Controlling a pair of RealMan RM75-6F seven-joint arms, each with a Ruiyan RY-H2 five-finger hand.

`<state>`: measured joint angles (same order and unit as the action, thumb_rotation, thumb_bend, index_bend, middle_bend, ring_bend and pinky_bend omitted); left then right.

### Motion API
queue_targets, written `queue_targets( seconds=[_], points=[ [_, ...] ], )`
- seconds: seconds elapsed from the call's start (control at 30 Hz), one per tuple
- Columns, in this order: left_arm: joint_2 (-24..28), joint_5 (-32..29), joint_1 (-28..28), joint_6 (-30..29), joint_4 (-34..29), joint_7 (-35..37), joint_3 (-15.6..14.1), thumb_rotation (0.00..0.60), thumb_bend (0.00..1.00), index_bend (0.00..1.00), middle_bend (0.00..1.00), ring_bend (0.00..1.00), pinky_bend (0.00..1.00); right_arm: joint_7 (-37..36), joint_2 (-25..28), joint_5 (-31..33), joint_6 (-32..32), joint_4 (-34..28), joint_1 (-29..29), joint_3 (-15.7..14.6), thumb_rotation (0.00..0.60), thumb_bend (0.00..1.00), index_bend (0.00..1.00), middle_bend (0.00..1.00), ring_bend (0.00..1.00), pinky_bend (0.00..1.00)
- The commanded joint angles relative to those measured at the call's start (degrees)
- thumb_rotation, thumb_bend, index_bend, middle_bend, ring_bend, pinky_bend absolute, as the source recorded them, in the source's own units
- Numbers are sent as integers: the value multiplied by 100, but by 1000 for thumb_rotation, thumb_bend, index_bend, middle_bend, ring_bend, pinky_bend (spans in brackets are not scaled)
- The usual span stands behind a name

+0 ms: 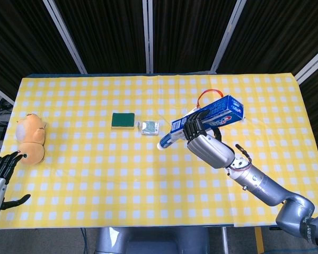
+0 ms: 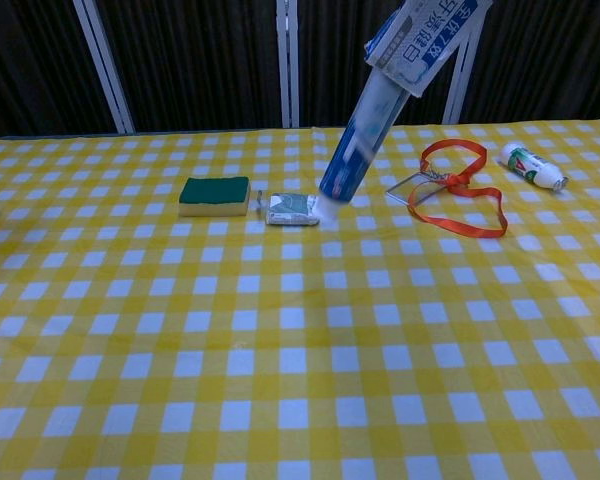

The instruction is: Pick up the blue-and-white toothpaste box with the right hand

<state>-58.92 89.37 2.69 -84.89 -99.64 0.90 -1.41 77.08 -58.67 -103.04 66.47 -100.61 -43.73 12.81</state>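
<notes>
While right robot hand (image 1: 205, 142) grips toothpaste box (image 1: 222, 110), tube (image 2: 352, 158) slides out.

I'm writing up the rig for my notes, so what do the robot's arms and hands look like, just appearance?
The right hand has a smooth silver-grey metallic back and dark, near-black fingers. Its forearm is silver-grey tubing in rounded segments, with a thin black cable looping beside the wrist and a small green mark there. The left hand, at the frame edge, shows black fingers on a grey body. No sleeves.
</notes>
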Motion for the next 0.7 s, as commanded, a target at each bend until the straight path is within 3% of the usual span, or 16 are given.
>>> queue_targets(
  seconds=[0.03, 0.33, 0.43, 0.47, 0.7],
  points=[
    [-3, -3, 5, 10, -3, -6, 0, 600, 0, 0, 0, 0, 0, 203, 114, -98, -223, -7, -39, 18, 600, 355, 492, 501, 444, 432],
    [-9, -22, 4, 16, 6, -14, 3, 600, 0, 0, 0, 0, 0, -16, -8, -47, -35, 194, 157, 16, 600, 356, 492, 501, 444, 433],
    [-11, -26, 6, 22, 1, -18, 2, 600, 0, 0, 0, 0, 0, -673, -187, 318, 295, 269, 410, 20, 600, 355, 492, 501, 444, 433],
    [-19, -16, 10, 34, -7, -43, -5, 600, 0, 0, 0, 0, 0, -1373, -366, 797, 353, 244, 618, -57, 600, 355, 491, 501, 444, 432],
    [-73, 0, 15, 62, -43, -196, -28, 600, 0, 0, 0, 0, 0, -2725, -1202, 1927, -47, 496, 889, -355, 600, 356, 485, 499, 442, 431]
  ],
)
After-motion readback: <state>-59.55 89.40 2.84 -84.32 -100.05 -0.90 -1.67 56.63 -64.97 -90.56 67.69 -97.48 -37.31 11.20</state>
